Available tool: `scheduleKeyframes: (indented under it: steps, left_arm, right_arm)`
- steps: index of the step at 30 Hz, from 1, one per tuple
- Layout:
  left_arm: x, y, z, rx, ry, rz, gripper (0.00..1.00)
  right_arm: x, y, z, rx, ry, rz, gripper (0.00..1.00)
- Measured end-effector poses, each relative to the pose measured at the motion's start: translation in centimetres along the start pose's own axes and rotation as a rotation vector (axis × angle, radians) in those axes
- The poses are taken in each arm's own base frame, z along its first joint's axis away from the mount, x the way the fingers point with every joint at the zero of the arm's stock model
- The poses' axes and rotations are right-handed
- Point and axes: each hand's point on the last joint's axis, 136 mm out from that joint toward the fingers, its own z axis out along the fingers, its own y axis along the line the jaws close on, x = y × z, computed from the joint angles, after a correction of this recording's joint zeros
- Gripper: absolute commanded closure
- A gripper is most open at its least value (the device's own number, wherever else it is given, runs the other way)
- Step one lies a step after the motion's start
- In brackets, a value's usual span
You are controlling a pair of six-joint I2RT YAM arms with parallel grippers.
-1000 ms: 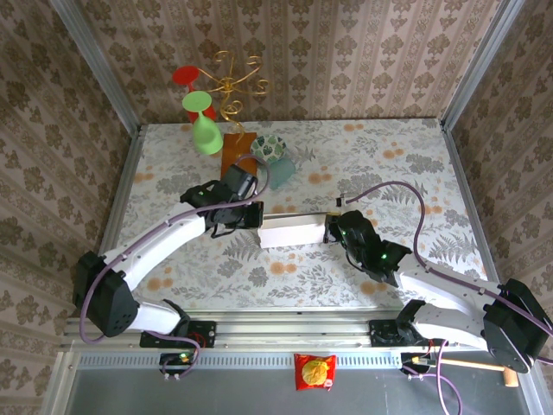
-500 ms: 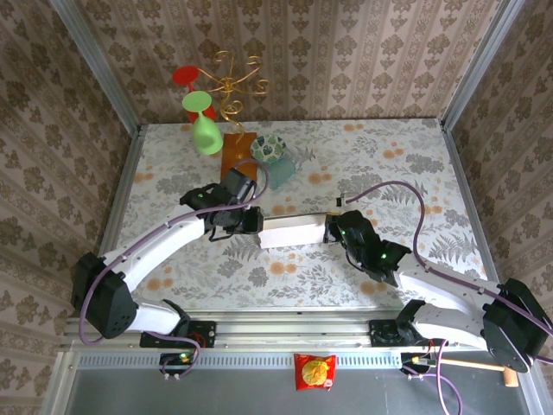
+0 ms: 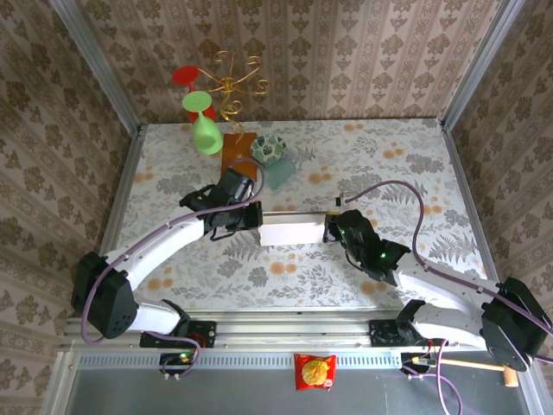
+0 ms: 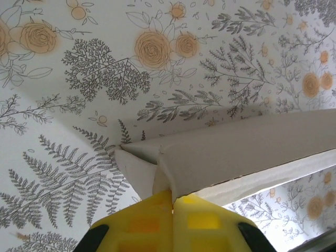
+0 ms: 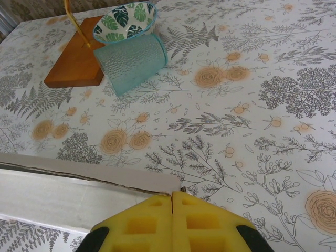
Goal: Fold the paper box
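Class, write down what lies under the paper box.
The floral tabletop runs beneath the edge of the paper box, seen from the left wrist. The patch directly below the box's middle is covered by the cardboard.

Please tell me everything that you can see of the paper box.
The paper box is pale grey-white thin cardboard, a long, partly folded piece stretched over the middle of the flowered table. In the left wrist view its panels rise in a fold, with a small flap bent at the end. The left gripper pinches that end with shut yellow pads; the right gripper pinches the opposite end. The teal cup lies apart from it.
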Motion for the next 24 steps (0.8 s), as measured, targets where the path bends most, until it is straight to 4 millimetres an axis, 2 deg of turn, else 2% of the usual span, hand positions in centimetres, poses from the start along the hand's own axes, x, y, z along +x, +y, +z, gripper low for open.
scheduleKeyframes:
  steps: [19,21,24]
  left_arm:
    - [-0.14,-0.42,0.2,0.12,-0.063,-0.12,0.98]
    - [-0.21,-0.44,0.19,0.128,-0.065,-0.13,0.95]
    - [-0.19,-0.42,0.03,0.128,-0.066,-0.129,0.79]
  right_arm:
    - [0.05,-0.15,0.0,0.006,0.002,-0.012,1.0]
    - [0.05,-0.15,0.0,0.006,0.002,-0.012,1.0]
    - [0.09,-0.2,-0.04,0.008,0.004,-0.014,1.0]
